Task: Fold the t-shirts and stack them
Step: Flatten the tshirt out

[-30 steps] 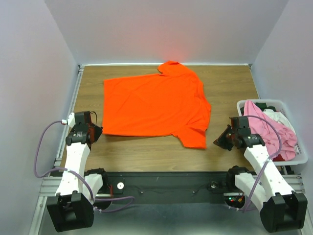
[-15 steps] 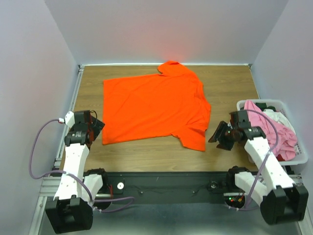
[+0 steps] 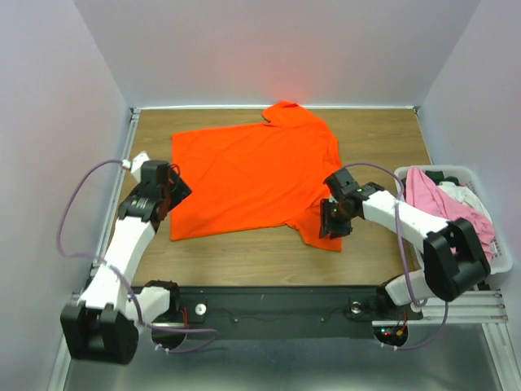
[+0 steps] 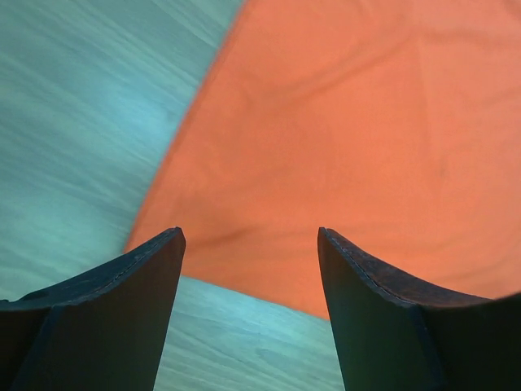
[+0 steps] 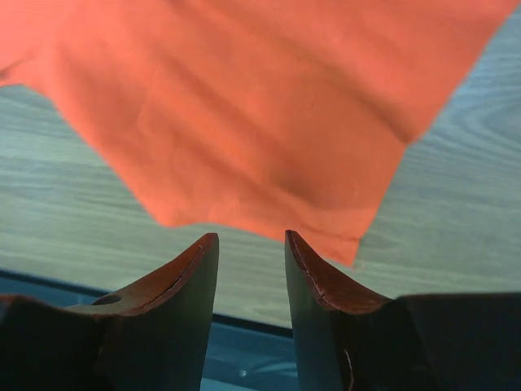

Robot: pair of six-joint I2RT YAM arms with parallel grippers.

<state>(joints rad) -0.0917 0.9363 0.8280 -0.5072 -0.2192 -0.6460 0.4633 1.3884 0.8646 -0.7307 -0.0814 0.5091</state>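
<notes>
Left gripper (image 3: 176,187) has swung in over the left edge of the flat, bright orange cloth t-shirt (image 3: 252,175) on the wooden table (image 3: 383,130), jaws wide, empty. Right gripper (image 3: 330,225) now hangs above its near sleeve, half-parted, empty.

— What sort of place is this?
— A robot lab bench. Plain white walls (image 3: 49,81) box in a wooden table (image 3: 383,134). The left arm (image 3: 122,252) and right arm (image 3: 407,216) are bolted to a metal rail (image 3: 277,301), trailing loose cables (image 3: 60,232).
</notes>
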